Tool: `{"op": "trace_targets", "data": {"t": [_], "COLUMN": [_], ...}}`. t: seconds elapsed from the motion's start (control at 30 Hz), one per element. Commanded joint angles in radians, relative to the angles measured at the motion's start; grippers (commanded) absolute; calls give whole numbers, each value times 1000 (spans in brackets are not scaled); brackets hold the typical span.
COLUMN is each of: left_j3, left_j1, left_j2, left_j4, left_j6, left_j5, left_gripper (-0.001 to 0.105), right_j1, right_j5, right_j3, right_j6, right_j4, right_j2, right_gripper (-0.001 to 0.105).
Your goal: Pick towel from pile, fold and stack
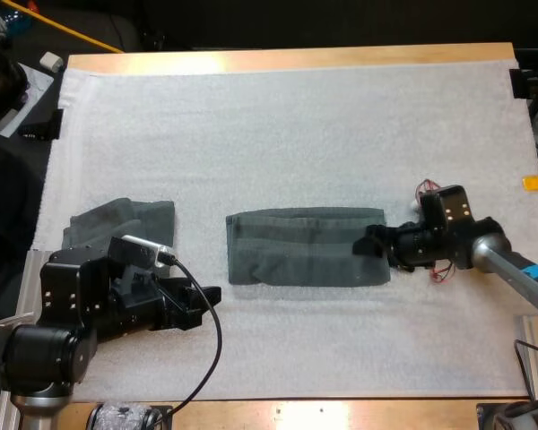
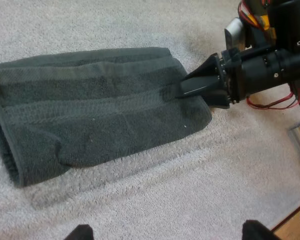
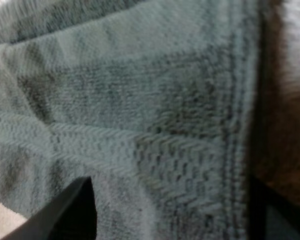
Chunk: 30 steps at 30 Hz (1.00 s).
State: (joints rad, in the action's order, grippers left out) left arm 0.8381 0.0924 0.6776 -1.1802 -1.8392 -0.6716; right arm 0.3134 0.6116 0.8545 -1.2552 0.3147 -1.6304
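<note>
Resting flat, ribbed oblong towel (image 1: 305,246) — right claw (image 1: 362,243) at its edge

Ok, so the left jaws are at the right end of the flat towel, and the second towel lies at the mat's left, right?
No: the high view shows the right jaws, not the left, at the right end of the flat towel. The second towel does lie at the mat's left.

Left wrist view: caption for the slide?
Seen from the open left gripper: right gripper at the end of the dark grey-green towel on the white mat.
</note>
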Motion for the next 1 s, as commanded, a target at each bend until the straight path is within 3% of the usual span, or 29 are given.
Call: {"op": "trace_targets", "data": {"t": [0.0,0.13,0.23,0.3,0.37,0.43,0.53,0.73,0.97], "left_j3": [6,7,7,5,5,5,5,4,2], "left_j1": [3,2,2,1,2,2,3,0,1], "left_j2": [-3,-2,-1,0,-1,-1,-1,-3,0], "left_j4": [-7,-10,-10,-11,-7,-7,-8,-7,-2], "left_j6": [0,1,3,2,1,2,3,2,4], "left_j5": [-6,-10,-14,-16,-10,-9,-5,3,8], "left_gripper": [58,58,58,58,58,58,58,58,58], "right_j1": [38,49,50,44,45,44,44,47,46], "right_j5": [5,9,-11,-57,-43,-71,-153,-429,-802], "right_j3": [-10,-10,-12,-12,-3,-3,-3,30,167], "right_j6": [48,69,75,49,63,58,35,-118,-371], "right_j4": [-13,-14,3,42,4,12,60,272,568], "right_j2": [-42,-46,-38,-16,-13,7,63,198,259], "right_gripper": [59,52,30,4,13,2,0,0,0]}}
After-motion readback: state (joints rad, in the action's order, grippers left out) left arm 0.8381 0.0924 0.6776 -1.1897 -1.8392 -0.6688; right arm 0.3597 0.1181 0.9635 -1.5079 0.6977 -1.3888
